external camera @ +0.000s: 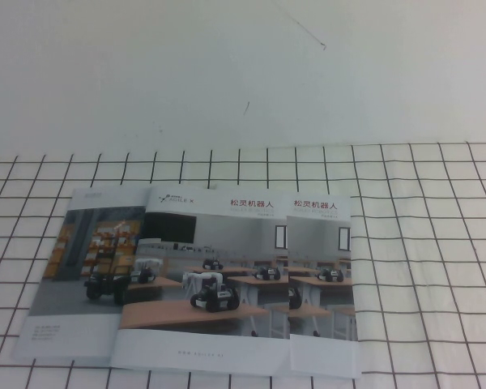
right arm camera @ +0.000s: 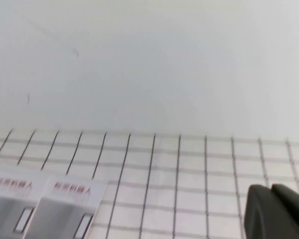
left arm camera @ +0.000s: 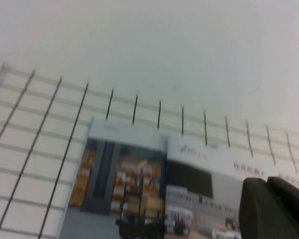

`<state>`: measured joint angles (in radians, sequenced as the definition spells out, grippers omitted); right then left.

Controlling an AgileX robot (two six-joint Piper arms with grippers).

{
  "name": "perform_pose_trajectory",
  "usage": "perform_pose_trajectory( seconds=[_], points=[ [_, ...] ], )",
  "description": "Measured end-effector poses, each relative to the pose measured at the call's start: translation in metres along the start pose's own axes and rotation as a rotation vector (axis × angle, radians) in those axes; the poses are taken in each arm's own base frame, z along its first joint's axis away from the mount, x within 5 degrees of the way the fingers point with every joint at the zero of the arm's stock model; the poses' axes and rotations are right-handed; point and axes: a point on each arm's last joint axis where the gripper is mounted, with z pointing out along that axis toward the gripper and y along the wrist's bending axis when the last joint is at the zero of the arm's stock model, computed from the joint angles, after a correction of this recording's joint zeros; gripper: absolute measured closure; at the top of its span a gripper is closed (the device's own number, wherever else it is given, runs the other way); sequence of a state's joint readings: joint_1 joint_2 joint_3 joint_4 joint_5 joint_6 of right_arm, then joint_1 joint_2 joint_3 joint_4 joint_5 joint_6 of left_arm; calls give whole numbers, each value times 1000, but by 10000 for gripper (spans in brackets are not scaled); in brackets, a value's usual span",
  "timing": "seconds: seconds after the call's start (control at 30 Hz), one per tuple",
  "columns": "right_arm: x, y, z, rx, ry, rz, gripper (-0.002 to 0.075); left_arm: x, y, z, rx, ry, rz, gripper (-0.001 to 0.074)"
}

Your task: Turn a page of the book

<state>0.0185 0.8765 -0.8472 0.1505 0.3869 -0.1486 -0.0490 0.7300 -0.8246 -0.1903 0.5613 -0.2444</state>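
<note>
3 brochures fan out overlapping on the checked cloth (external camera: pixel 421 243), so each cover edge stays reachable. The book (external camera: pixel 206 279) lies in the middle, closed, its page (external camera: pixel 227 243) flat: glossy classroom photo with small robots. Left gripper (left arm camera: pixel 274 209) and right gripper (right arm camera: pixel 276 211) hover off the table; finger state can't be told.

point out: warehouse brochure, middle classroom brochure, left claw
warehouse brochure (external camera: pixel 85 259), high view, on its shelves photo
middle brochure (external camera: pixel 211 275), high view, on its cover photo
left claw (left arm camera: pixel 276 209), left wrist view, on its dark tip at the frame edge
</note>
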Motion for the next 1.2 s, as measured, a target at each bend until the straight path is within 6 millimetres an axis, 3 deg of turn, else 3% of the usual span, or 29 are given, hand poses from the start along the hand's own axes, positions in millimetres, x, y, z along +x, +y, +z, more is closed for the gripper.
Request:
perform_pose_trajectory(
  seconds=[0.17, 0.37, 0.57, 0.8, 1.0, 1.2],
  points=[
    [21, 6, 34, -84, 236, 117, 728, 7, 3, 23, -31, 132, -5, 738],
    [44, 23, 67, -308, 447, 97, 728, 15, 5, 58, -23, 259, -23, 738],
    [52, 58, 90, -633, 442, 63, 728, 34, 11, 108, 5, 436, 27, 738],
    [75, 88, 118, -763, 522, 56, 728, 69, 18, 162, 101, 661, 61, 738],
    [90, 96, 135, -792, 557, 54, 728, 92, 25, 193, 164, 749, 55, 738],
    [90, 97, 141, -813, 500, 36, 728, 112, 37, 217, 125, 795, 30, 738]
  ],
)
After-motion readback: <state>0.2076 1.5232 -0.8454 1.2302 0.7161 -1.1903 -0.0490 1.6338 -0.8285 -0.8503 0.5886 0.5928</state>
